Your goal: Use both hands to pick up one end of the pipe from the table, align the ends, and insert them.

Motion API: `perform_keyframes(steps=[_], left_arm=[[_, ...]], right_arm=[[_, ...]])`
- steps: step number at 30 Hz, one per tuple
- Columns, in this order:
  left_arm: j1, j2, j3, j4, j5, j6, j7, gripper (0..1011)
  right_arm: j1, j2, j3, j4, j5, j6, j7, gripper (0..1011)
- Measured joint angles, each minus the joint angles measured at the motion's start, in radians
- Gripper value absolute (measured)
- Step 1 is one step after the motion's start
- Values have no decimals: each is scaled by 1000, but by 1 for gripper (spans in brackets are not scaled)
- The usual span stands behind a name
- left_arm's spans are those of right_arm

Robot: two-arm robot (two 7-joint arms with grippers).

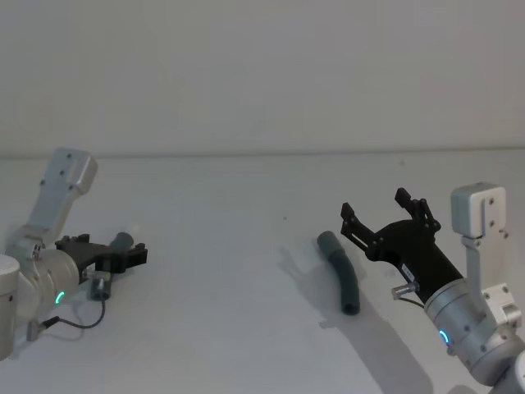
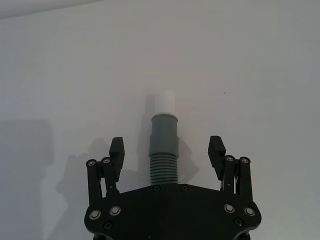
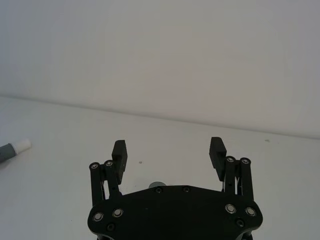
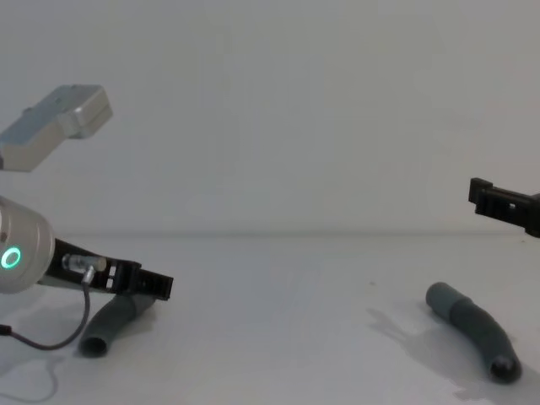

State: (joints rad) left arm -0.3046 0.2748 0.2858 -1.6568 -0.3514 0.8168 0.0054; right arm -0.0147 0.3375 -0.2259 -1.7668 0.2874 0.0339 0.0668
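One grey pipe [image 2: 163, 145] piece with a white tip [image 2: 164, 102] lies on the table [image 1: 230, 328] at the left. My left gripper [image 2: 166, 150] is low over it, open, with a finger on each side and a gap to both. The same piece shows in the head view [image 1: 121, 240], under my left gripper [image 1: 115, 253], and in the chest view [image 4: 110, 325]. The other curved grey piece [image 1: 340, 271] lies at centre right, its open mouth at the near end. My right gripper [image 1: 374, 203] hovers open just right of it, holding nothing.
The white table runs back to a plain white wall. A thin cable [image 1: 78, 322] hangs in a loop above the table by my left wrist. Bare table lies between the two pipe pieces.
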Motion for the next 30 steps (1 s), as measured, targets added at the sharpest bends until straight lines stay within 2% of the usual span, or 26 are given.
perform_keyframes(steps=[17, 30], left_arm=[[-11, -23, -4, 68, 15, -23, -1, 1001], [-10, -34, -14, 96, 24, -63, -4, 1001]], right_arm=[[0, 0, 0, 0, 0, 0, 0, 1003], [0, 0, 0, 0, 0, 0, 0, 1003]])
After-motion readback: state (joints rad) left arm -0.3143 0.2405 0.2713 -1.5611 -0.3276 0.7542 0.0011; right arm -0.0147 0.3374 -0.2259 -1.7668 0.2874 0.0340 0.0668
